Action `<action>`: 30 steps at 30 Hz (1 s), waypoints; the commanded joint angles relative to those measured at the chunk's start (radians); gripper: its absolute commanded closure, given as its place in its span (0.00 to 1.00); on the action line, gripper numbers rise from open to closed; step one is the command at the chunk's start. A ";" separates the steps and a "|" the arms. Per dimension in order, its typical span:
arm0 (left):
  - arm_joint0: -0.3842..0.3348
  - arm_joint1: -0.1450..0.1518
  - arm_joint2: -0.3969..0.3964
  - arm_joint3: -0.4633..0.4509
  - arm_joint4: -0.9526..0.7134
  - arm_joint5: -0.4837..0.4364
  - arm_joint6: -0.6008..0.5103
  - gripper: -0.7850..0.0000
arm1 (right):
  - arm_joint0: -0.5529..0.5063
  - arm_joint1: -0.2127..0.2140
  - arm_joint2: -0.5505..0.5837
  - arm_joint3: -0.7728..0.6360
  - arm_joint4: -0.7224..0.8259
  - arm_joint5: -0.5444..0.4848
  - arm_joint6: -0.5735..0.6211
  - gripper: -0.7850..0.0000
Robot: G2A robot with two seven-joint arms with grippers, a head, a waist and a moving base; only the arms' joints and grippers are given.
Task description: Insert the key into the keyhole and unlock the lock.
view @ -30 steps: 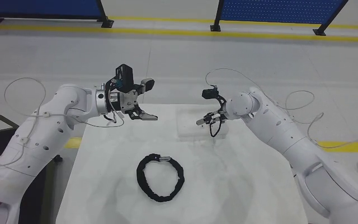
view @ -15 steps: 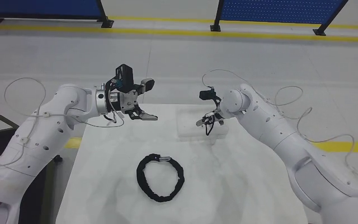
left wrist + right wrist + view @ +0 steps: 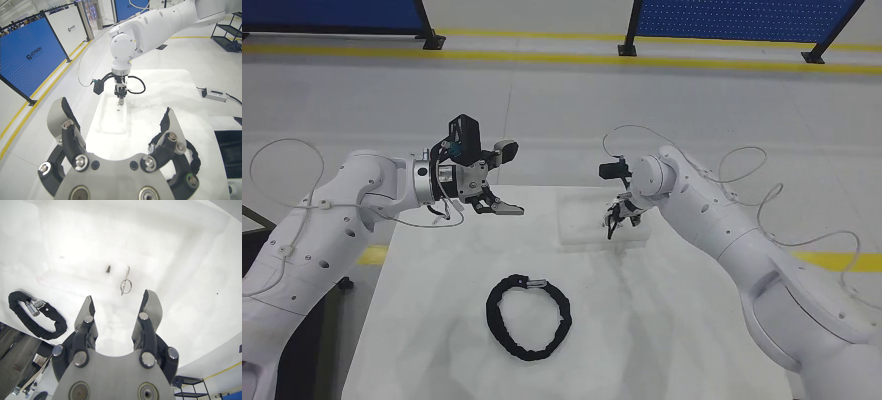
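Silver key [image 3: 126,283] lies in the far tray [image 3: 577,222], the right claw [image 3: 118,298] apart just above it. The left claw [image 3: 115,106] hangs apart, empty, far-left of the black chain lock [image 3: 529,318].

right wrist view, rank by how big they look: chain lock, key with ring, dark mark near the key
1. chain lock, by far the largest
2. key with ring
3. dark mark, clearly the smallest

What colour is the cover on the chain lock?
The cover is black; the padlock is silver. Best in the right wrist view.
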 commanded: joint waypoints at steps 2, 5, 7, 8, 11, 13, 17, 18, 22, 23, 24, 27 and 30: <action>0.000 0.000 0.000 0.000 0.000 0.000 0.000 0.00 | 0.000 -0.015 -0.003 0.032 -0.002 -0.009 -0.001 0.52; 0.000 0.000 0.000 0.000 0.000 0.000 0.000 0.00 | 0.001 -0.032 -0.004 0.064 -0.001 -0.020 -0.005 0.57; 0.000 0.000 0.000 0.000 0.000 0.000 0.000 0.00 | 0.002 -0.043 -0.005 0.083 -0.003 -0.027 -0.008 0.60; 0.000 0.000 0.000 0.000 0.000 0.000 0.000 0.00 | 0.004 -0.049 -0.005 0.092 -0.004 -0.029 -0.010 0.60; 0.000 0.000 0.000 0.000 0.000 0.000 0.000 0.00 | 0.007 -0.064 -0.005 0.118 -0.009 -0.039 -0.018 0.64; 0.000 0.000 0.000 0.000 0.000 0.000 0.000 0.00 | 0.010 -0.074 -0.006 0.134 -0.013 -0.044 -0.023 0.66; 0.000 0.000 0.000 0.000 0.000 0.000 0.000 0.00 | 0.014 -0.093 -0.008 0.166 -0.024 -0.048 -0.026 0.73; 0.000 0.000 0.000 0.000 0.000 0.000 0.000 0.00 | 0.015 -0.098 -0.008 0.175 -0.027 -0.048 -0.026 0.76; 0.000 0.000 0.000 0.000 0.000 0.000 0.000 0.00 | 0.015 -0.114 -0.007 0.206 -0.030 -0.057 -0.029 0.82; 0.000 0.000 0.000 0.000 0.000 0.000 0.000 0.00 | 0.015 -0.118 -0.007 0.214 -0.031 -0.059 -0.029 0.83; 0.000 0.000 0.000 0.000 0.000 0.000 0.000 0.00 | 0.015 -0.123 -0.006 0.222 -0.032 -0.061 -0.029 0.84; 0.000 0.000 0.000 0.000 0.000 0.000 0.000 0.00 | 0.016 -0.135 -0.004 0.244 -0.034 -0.067 -0.034 0.85; 0.000 0.000 0.000 0.000 0.000 0.000 0.000 0.00 | 0.016 -0.147 -0.003 0.265 -0.039 -0.071 -0.036 0.87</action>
